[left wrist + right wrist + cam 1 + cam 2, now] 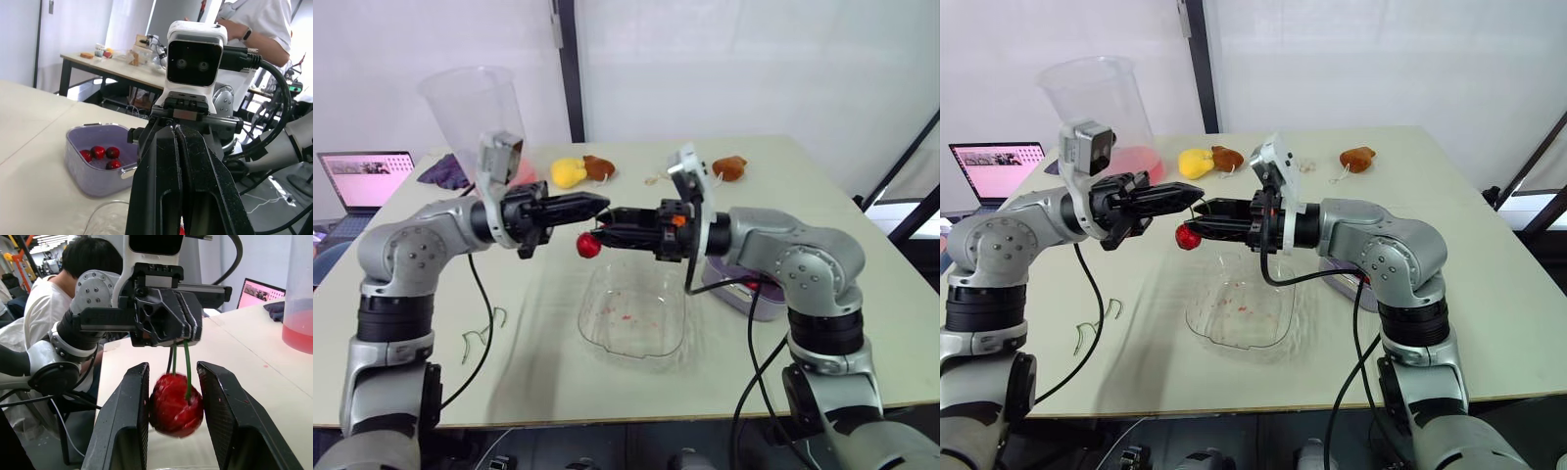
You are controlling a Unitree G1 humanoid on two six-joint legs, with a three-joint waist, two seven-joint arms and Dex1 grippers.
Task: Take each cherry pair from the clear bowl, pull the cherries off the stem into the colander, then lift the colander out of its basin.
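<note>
The left end effector [603, 205] is clenching the stem [186, 367] while the right end effector [173, 369] is partly open around the cherry [175, 406], likely needing a pull-off over the colander [73, 147]

Red cherry pair [176, 404] hangs by its stems.
Below, a juice-flecked clear bowl [651, 331]; the colander [88, 177] at its 3 o'clock holds four cherries [100, 152].

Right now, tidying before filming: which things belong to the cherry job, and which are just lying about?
Job: cherry, left tool, right tool, clear bowl, colander.
Lying about: laptop, clear pitcher, yellow toy, brown toys, purple cloth.
</note>
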